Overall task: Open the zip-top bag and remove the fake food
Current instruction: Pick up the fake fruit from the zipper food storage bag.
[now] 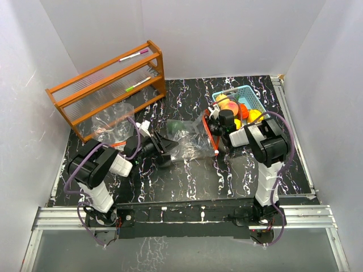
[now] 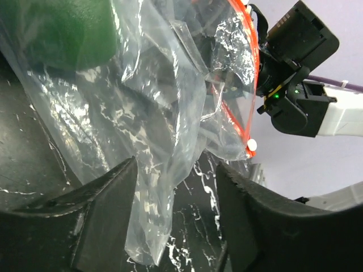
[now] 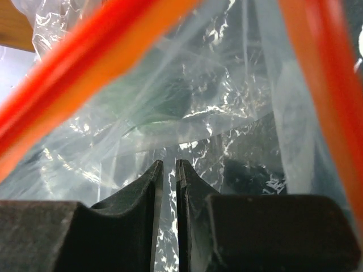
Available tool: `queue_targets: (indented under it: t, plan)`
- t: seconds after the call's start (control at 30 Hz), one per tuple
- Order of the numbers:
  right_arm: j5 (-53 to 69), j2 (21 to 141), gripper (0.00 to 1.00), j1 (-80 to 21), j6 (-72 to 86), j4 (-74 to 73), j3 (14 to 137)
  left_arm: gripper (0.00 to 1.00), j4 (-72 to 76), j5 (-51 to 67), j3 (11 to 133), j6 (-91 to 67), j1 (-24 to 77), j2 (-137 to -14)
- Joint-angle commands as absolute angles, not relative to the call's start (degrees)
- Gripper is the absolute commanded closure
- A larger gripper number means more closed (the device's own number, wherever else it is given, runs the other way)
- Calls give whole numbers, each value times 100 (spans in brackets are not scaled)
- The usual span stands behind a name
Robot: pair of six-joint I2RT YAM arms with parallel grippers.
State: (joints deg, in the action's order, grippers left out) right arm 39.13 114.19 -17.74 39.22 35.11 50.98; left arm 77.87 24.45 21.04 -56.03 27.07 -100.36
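While left pincer (image 2: 176, 170) wide astride the zip-top bag (image 2: 170, 96) — right pincer (image 3: 169, 170) narrow in its open mouth

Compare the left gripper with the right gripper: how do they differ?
The left gripper stands open, fingers wide apart around a fold of the bag; the right gripper is nearly shut, with nothing between its fingers. The right gripper is at the bag's orange zip, the left gripper at the opposite end. Both are black.
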Motion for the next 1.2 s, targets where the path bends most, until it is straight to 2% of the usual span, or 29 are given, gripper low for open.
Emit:
queue_targets:
  t: [0.0,0.1,0.37,0.6,0.67,0.73,0.83,1.0,1.17]
  plan:
    - [4168,11548,81,-1767,4302,4444,5520,39,6756,2441,2420,-4973,2663,-9438]
    - [4127,11624,81,-1767,4222,4334,5643,35,6436,2324,2478,-4899,2642,-9180]
    - [4122,11645,81,-1767,4153,4251,5571,40,5569,1127,2920,-5028,2504,-9346]
    - [4123,11618,80,-1792,4081,4235,5494,40,5067,360,3282,-5065,2203,-9644]
    - [4129,11619,80,-1808,4082,4223,5491,38,5149,413,3437,-5085,2092,-9836]
    - [4135,11628,80,-1811,4077,4216,5501,28,5446,565,3581,-5264,1972,-10147]
    - [4154,11645,80,-1827,4076,4212,5510,27,6095,872,3789,-5632,1811,-10744]
    - [4149,11658,80,-1850,4071,4187,5525,34,6207,1189,4296,-5750,1803,-11214]
    - [4131,11646,80,-1869,4049,4128,5550,49,6295,1223,4247,-5801,1828,-11328]
